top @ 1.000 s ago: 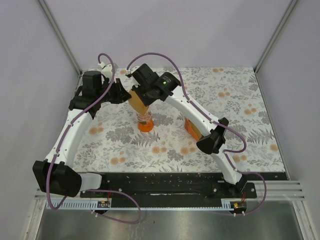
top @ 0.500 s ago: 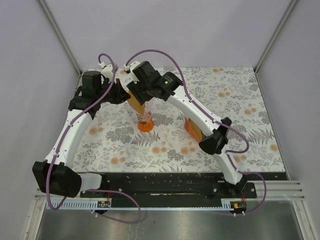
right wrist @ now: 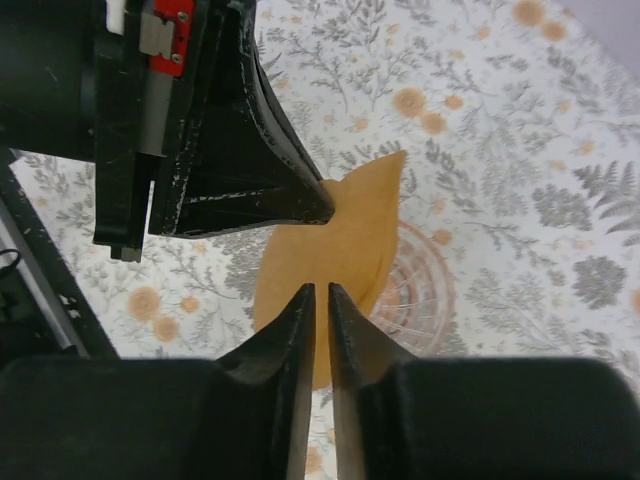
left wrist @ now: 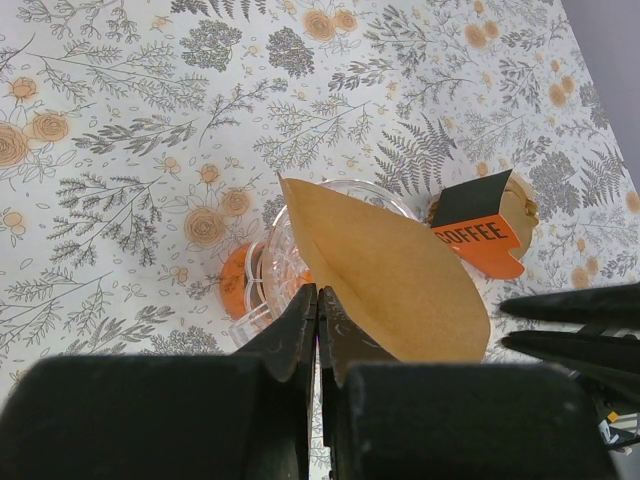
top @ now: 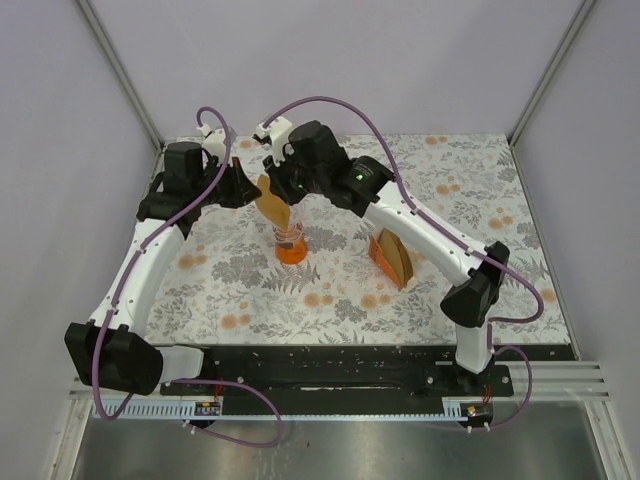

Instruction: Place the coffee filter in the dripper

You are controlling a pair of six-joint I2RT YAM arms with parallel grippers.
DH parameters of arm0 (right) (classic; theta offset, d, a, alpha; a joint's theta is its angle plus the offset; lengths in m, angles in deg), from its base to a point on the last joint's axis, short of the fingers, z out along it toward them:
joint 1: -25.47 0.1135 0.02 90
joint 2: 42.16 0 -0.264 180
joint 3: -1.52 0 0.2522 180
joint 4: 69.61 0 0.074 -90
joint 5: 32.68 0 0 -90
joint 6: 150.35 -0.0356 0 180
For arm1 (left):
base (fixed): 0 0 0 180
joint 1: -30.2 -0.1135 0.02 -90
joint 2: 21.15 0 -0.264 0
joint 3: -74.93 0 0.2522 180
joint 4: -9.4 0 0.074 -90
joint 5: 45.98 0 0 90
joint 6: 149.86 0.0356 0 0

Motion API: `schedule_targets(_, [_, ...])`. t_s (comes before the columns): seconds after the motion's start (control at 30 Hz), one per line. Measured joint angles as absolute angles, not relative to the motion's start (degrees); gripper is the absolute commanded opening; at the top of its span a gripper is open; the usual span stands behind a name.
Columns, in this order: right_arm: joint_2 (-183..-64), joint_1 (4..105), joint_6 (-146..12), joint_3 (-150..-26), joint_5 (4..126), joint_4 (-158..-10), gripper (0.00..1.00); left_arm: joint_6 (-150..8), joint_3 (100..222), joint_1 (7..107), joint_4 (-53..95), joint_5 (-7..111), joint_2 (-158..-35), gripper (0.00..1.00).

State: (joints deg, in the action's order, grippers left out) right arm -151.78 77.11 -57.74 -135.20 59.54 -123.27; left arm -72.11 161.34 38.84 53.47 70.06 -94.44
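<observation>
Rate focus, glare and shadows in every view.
Top external: even soft light, sharp, barely any shadows. Left wrist: coffee filter crisp, left gripper underexposed, nearly black. Right wrist: filter in focus, dripper rim pale and low-contrast.

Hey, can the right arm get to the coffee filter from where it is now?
Probably yes. The right gripper sits right at the coffee filter, which the left gripper pinches by one edge above the dripper; nothing stands between them.
</observation>
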Motion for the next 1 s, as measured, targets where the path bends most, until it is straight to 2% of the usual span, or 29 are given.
schedule_targets(0.07, [-152.2,77.1,-58.2,-133.8,61.4,-122.0,0.0,-72.1,161.3,38.8,53.4,70.2,-94.4,0.03])
schedule_targets(0.27, [-157.7,77.1,-59.2,-135.4,61.3,-123.1,0.0,-72.1,161.3,38.8,53.4,70.2,-94.4,0.03])
schedule_targets(0.4, [-164.1,77.1,-59.4,-141.1,57.2,-127.6,0.0,-72.0,161.3,38.8,53.4,70.2,-94.4,0.09])
schedule_targets(0.57, [-169.6,77.1,-60.4,-146.9,53.4,-133.2,0.0,-71.5,161.3,38.8,53.4,70.1,-94.8,0.35])
schedule_targets(0.8, [-171.5,77.0,-61.5,-148.3,51.7,-137.3,0.0,-70.2,161.6,38.6,54.5,69.4,-95.3,0.65])
schedule_targets(0.9, [-171.6,77.0,-61.8,-148.8,51.4,-138.2,0.0,-69.6,162.2,37.9,55.1,69.0,-95.1,0.74])
schedule_targets(1.0, [-171.8,77.0,-61.8,-149.5,52.3,-138.9,0.0,-68.9,162.6,37.0,55.8,68.6,-94.5,0.79])
